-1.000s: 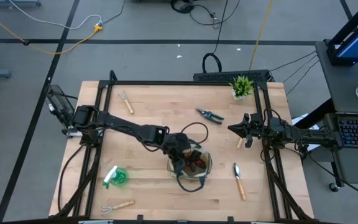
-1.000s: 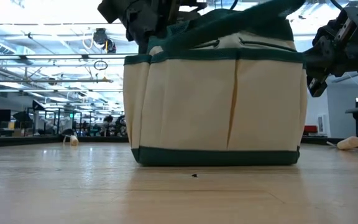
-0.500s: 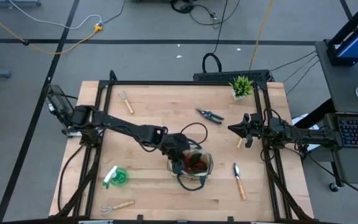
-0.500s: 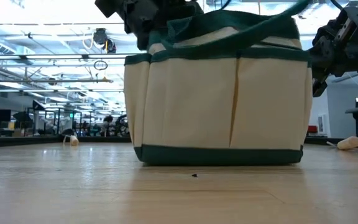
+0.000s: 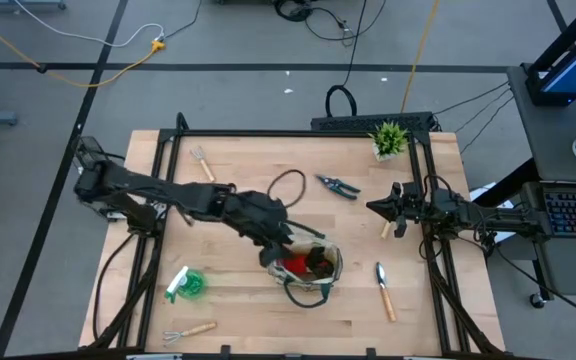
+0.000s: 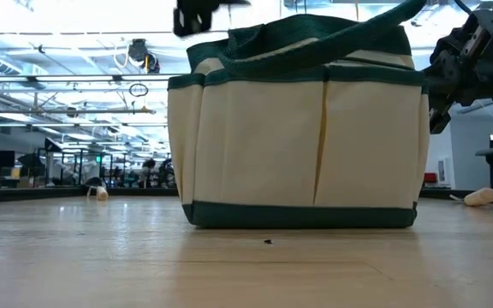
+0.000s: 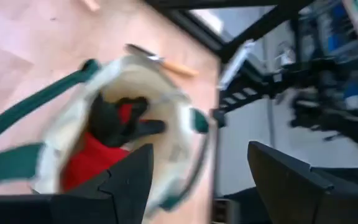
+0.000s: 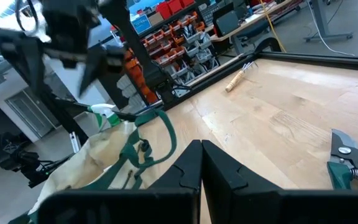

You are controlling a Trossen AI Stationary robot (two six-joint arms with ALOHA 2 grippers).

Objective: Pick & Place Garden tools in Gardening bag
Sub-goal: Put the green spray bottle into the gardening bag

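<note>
The gardening bag [image 5: 310,266] stands upright on its flat bottom at the table's middle, mouth up; in the low view the bag [image 6: 298,145] fills the centre. A red-black glove [image 7: 110,134] lies inside it. My left gripper [image 7: 201,183] hangs open above the bag's left rim, with nothing between its fingers; from overhead that gripper [image 5: 274,250] sits just left of the mouth. My right gripper [image 5: 380,208] waits shut at the table's right side, well off the bag. A trowel [image 5: 383,290], shears [image 5: 338,185], a fork [image 5: 203,163], a rake [image 5: 190,329] and a green spray bottle [image 5: 186,285] lie on the table.
A small potted plant [image 5: 389,138] stands at the far right corner. A short wooden handle [image 5: 386,230] lies below my right gripper. A dark frame [image 5: 298,132] runs around the tabletop. Bare wood lies in front of the bag toward the near edge.
My left gripper has risen out of the bag's mouth. The red-black glove stays behind inside the bag and now shows from above. The bag keeps its place; its top edge has shifted a little.
</note>
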